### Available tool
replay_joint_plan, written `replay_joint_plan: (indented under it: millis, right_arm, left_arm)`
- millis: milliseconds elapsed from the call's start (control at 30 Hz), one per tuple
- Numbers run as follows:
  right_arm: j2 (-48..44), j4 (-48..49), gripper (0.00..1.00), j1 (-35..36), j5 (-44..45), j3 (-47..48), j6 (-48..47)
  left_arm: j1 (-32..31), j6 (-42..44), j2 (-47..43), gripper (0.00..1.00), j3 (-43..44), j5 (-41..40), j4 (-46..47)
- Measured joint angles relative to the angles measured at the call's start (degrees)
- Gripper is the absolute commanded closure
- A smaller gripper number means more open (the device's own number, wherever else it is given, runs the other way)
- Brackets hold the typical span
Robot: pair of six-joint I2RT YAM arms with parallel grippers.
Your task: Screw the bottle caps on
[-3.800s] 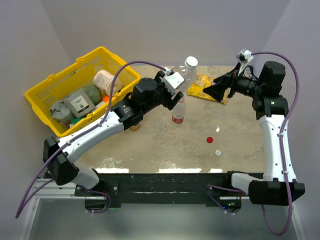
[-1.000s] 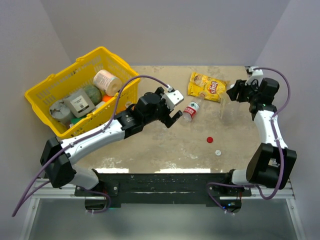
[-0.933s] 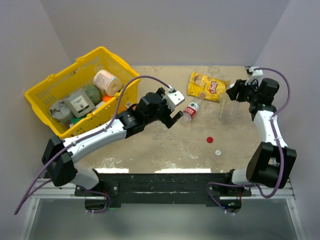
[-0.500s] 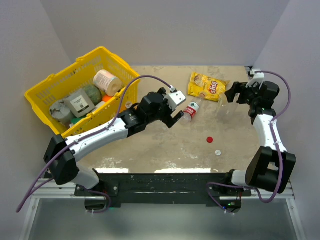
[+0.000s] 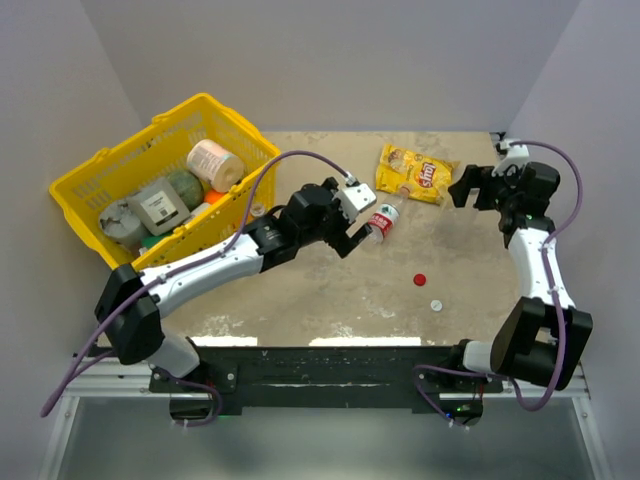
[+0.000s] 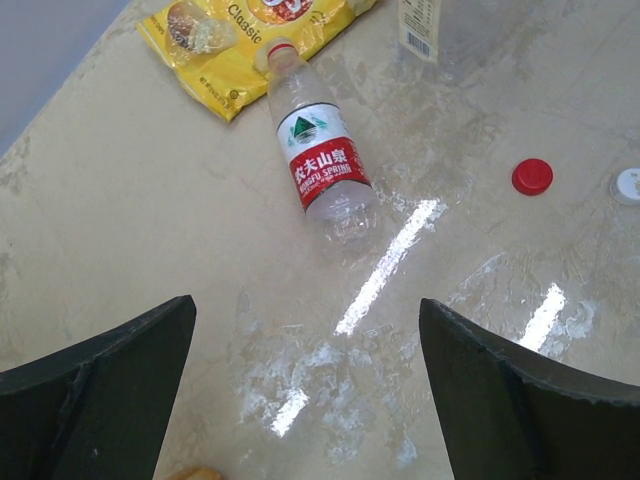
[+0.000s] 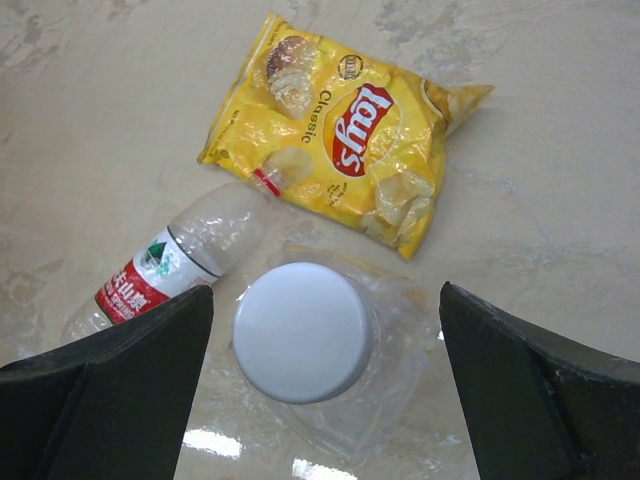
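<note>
Left end effector (image 6: 305,310) stands wide and empty over mid-worktop (image 5: 330,290), short of a small red-labelled bottle (image 6: 320,160). That bottle lies on its side, uncapped, neck touching the yellow chip bag (image 7: 345,130) by the far edge. Right end effector (image 7: 327,290) is likewise wide and empty, directly above an upright clear bottle (image 7: 400,340) with a white top (image 7: 300,332) fitted. I note the red cap (image 5: 420,279) and white cap (image 5: 436,304) lying loose, near each other, toward the near right corner.
</note>
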Motion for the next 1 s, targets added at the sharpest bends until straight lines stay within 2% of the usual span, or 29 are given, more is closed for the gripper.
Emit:
replay_joint_plan:
  millis: [100, 233, 400, 633, 833, 1000]
  right_arm:
    - [-1.0, -1.5, 0.01, 0.0, 0.1, 0.8, 0.0]
    - [-4.5, -3.6, 0.01, 0.0, 1.0, 2.3, -0.1]
    - [-8.5, -5.5, 0.01, 0.0, 2.0, 4.3, -0.7]
    - [-10.1, -10.7, 0.01, 0.0, 2.6, 6.4, -1.3]
    - [-10.2, -13.2, 0.01, 0.0, 2.4, 9.2, -1.4]
    - [-10.2, -14.8, 0.01, 0.0, 1.2, 11.8, -1.4]
  left_arm:
    - [-0.1, -1.6, 3.1, 0.04, 1.7, 0.4, 0.1]
    - [-0.2, -6.8, 12.2, 0.04, 8.6, 0.4, -1.0]
    - [-0.4, -11.5, 21.5, 0.02, 12.1, 0.4, 0.2]
    - [-0.3, -13.6, 34.6, 0.01, 20.9, -0.4, 0.2]
    - [-0.1, -14.1, 37.7, 0.02, 23.9, -2.8, 0.3]
    - [0.4, -14.6, 40.7, 0.08, 27.0, -3.4, 0.8]
